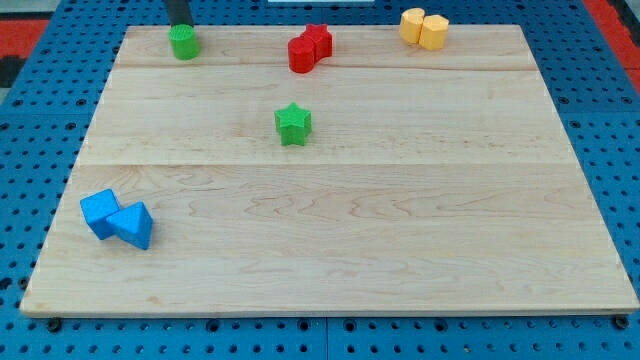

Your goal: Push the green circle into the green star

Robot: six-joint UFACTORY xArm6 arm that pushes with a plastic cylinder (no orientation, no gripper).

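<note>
The green circle (184, 42) stands near the board's top-left corner. My tip (181, 25) is right behind it, at its top edge, touching or almost touching it. The green star (293, 124) sits near the middle of the board, below and to the right of the circle, well apart from it.
A red circle (301, 54) and a red star (318, 40) touch at the top middle. Two yellow blocks (424, 28) sit together at the top right. A blue cube (100, 212) and a blue triangle (133, 225) touch at the lower left. The wooden board (400, 220) lies on a blue pegboard.
</note>
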